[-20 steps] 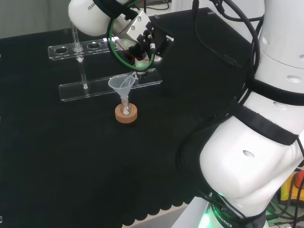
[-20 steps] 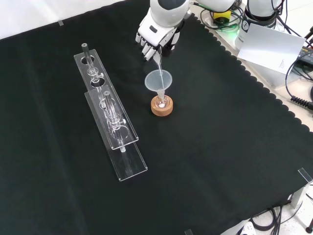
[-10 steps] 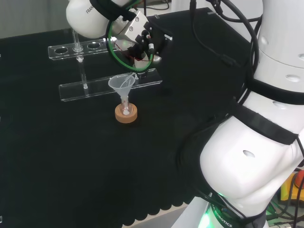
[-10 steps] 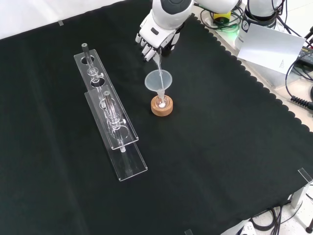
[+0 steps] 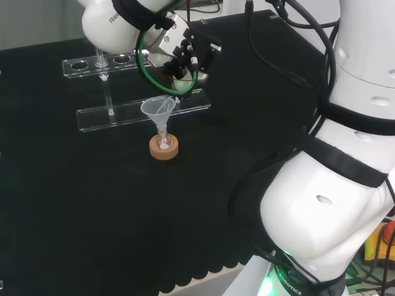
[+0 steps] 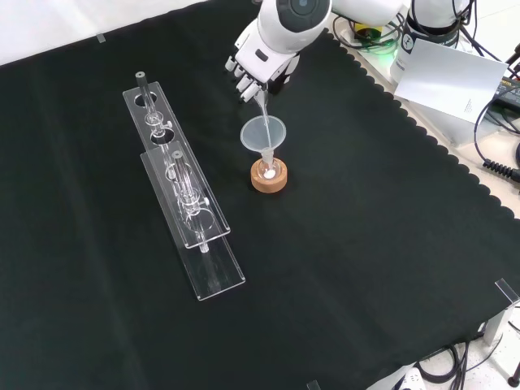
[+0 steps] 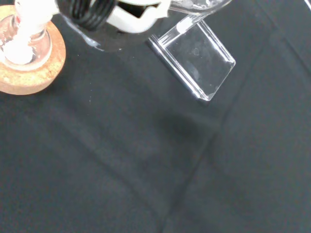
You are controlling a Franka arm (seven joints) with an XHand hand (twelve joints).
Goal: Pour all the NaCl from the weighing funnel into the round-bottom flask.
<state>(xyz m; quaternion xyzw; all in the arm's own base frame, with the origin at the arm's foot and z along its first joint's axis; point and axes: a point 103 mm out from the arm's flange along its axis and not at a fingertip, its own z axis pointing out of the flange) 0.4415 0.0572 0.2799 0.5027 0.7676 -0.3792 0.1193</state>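
Observation:
A small round-bottom flask [image 6: 268, 169] stands in a cork ring [image 6: 269, 181] mid-cloth, with white powder at its bottom. A clear cone funnel [image 6: 263, 132] sits in its neck. Just above, the hand [image 6: 258, 63] is shut on the clear weighing funnel [image 6: 262, 101], tilted steeply with its thin spout pointing down into the cone. In the head view the hand [image 5: 185, 54] hangs above the cone funnel [image 5: 158, 109], the flask [image 5: 163, 141] and the cork ring [image 5: 164, 149]. The wrist view has the cork ring [image 7: 29, 73] and the flask's neck [image 7: 22, 41] close by.
A long clear acrylic rack [image 6: 183, 195] with glass tubes lies left of the flask in the front view, and behind it in the head view [image 5: 123, 111]; one end of it [image 7: 199, 63] is near the hand. A white card [image 6: 451, 77] stands off the cloth's scalloped edge.
The arm's upper link has swung a little, leftward in the head view, and the hand has turned slightly with it. The weighing funnel's spout stays over the cone funnel.

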